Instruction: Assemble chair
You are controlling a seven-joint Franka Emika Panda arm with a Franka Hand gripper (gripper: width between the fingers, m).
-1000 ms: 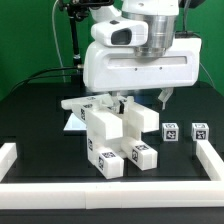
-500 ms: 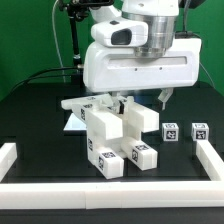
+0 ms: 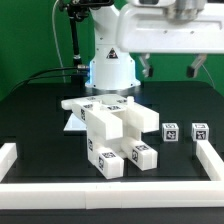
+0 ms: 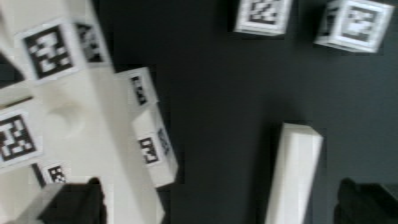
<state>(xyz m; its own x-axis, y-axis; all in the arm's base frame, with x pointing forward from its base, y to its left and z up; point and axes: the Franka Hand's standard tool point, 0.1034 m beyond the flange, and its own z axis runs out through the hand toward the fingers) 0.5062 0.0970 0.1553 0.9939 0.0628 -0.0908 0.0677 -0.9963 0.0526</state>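
The chair point(image 3: 115, 132) stands mid-table as a chunky white structure of joined slabs and blocks with square tags. Two loose tagged cubes point(image 3: 171, 131) point(image 3: 198, 131) sit apart to the exterior view's right of it. My gripper point(image 3: 172, 68) hangs high above the table, open, with nothing between its dark fingers point(image 3: 147, 68). In the wrist view the chair point(image 4: 89, 110) fills one side, both cubes point(image 4: 263, 15) point(image 4: 356, 22) lie beyond it, and the gripper point(image 4: 217, 205) frames black table and a white rail between its fingertips point(image 4: 71, 205).
Plain white border rails run along the exterior view's left point(image 3: 8, 155), front point(image 3: 110, 196) and right point(image 3: 208, 156). One rail point(image 4: 294, 180) shows in the wrist view. The arm's base point(image 3: 108, 68) stands behind the chair. The table is black.
The gripper has risen from just above the chair to well above it, uncovering the arm's base behind. It stayed open. The chair and the cubes have not moved.
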